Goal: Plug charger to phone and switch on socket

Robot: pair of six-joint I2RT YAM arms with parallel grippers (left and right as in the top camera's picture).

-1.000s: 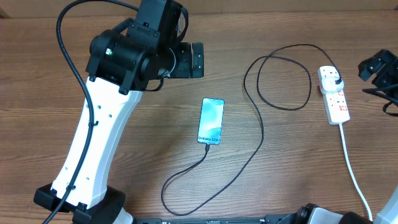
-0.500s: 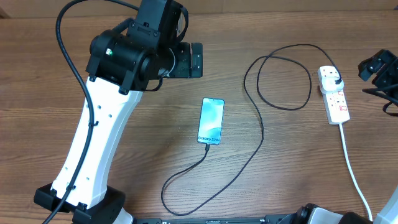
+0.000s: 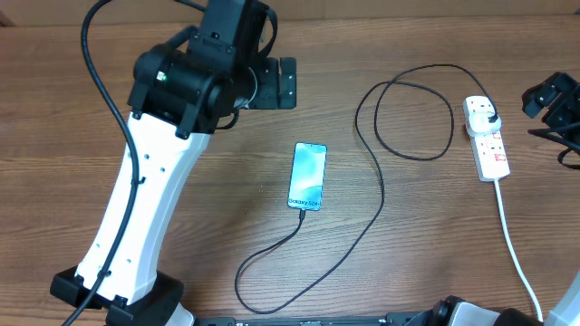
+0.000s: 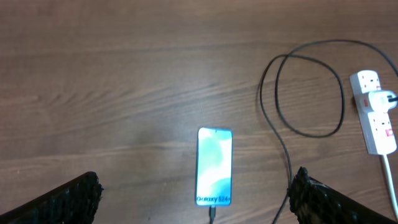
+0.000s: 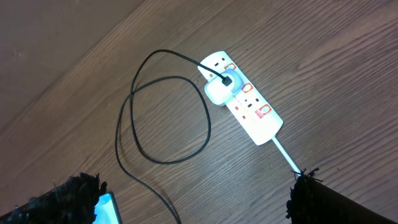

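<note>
**A:** The left claw (image 3: 283, 83) has edged toward 12; nothing else has shifted.

**B:** And the socket (image 3: 487, 138)?

**A:** It lies at 3 on the counter (image 3: 435, 254), long axis 12-to-6, with the charger (image 3: 382, 195) plugged in. The phone (image 3: 307, 177) sits central. The right claw (image 3: 550, 95) is nearer, with the socket at its 8. Both claws gape wide. The switch is probably off, though it's hard to read.

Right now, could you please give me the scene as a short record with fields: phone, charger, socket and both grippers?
phone: lying flat, screen lit and facing up
charger: tip at the phone's bottom edge, apparently plugged in; cable loops to the plug head, seated in the socket
socket: white strip right of the phone; switch state unclear
left gripper: open, empty, clear of the phone
right gripper: open, empty, beside the socket, not touching
</note>
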